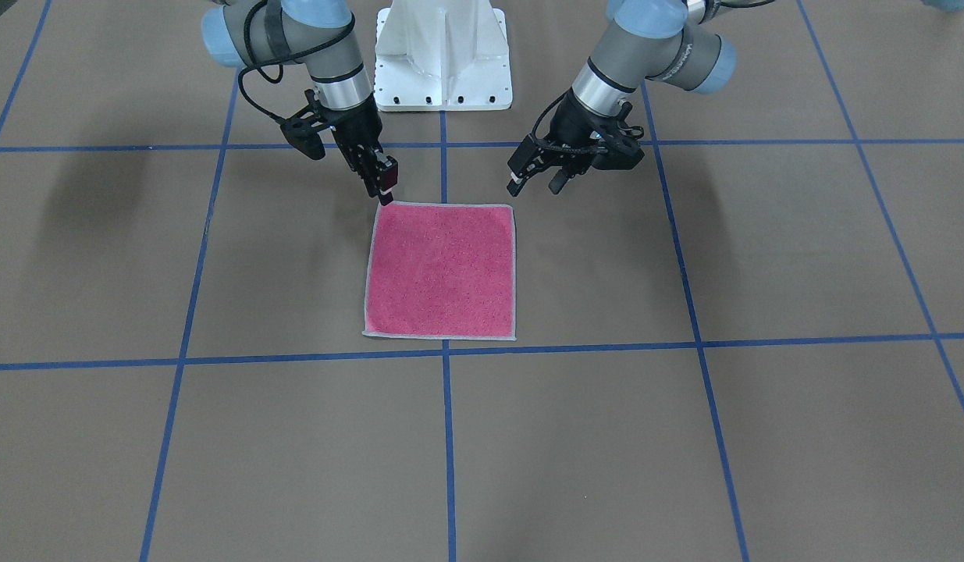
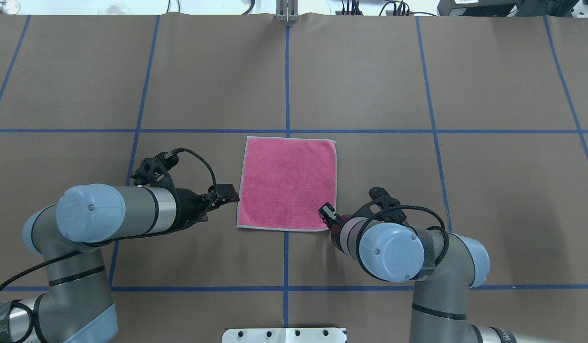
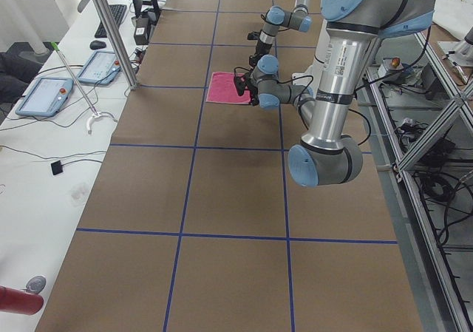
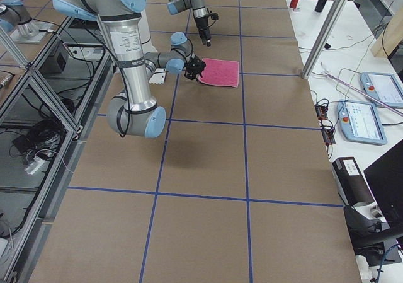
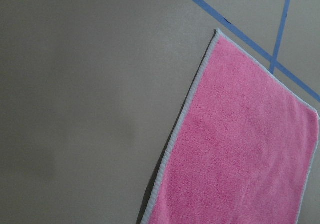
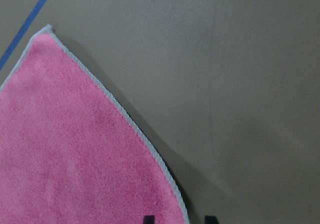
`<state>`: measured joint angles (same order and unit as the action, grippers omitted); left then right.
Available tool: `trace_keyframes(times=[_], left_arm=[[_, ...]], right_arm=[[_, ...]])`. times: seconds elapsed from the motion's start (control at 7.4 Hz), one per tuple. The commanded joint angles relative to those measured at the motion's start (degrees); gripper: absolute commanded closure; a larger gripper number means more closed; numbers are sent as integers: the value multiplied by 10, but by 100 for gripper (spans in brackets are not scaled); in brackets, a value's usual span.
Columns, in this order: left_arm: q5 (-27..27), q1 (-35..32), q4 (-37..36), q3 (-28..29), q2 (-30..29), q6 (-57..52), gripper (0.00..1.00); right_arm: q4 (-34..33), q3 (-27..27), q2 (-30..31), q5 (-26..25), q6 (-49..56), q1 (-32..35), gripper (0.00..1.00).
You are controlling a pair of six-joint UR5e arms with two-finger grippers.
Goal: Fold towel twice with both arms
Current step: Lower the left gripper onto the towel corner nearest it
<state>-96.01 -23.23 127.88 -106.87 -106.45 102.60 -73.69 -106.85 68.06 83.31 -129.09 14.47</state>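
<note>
The towel [image 1: 441, 269] lies flat and unfolded on the brown table, pink face up, with its light grey edge all round. It also shows in the overhead view [image 2: 286, 183]. My right gripper [image 1: 384, 189] is low at the towel's corner nearest the robot on my right [image 2: 327, 213]. In the right wrist view its open fingertips [image 6: 147, 219] straddle the towel's edge [image 6: 65, 154]. My left gripper [image 1: 535, 186] is open and hovers just outside the other near corner [image 2: 233, 197], not touching it. The left wrist view shows the towel [image 5: 240, 149] but no fingers.
The white bolted pedestal [image 1: 442, 62] stands just behind the towel, between the arms. Blue tape lines [image 2: 287, 76] divide the table into squares. A side bench with tablets [image 3: 48, 95] and cables runs along the far side of the table.
</note>
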Motion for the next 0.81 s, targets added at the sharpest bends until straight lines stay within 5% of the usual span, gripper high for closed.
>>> trace_keyframes(times=[0.0, 0.54, 0.68], left_arm=[[0, 0, 0, 0, 2, -1, 0], [0, 0, 0, 0, 3, -2, 0], [0, 0, 0, 1, 3, -3, 0]], right_arm=[[0, 2, 0, -1, 1, -1, 68], [1, 9, 0, -1, 2, -2, 68], [1, 8, -4, -2, 1, -1, 84]])
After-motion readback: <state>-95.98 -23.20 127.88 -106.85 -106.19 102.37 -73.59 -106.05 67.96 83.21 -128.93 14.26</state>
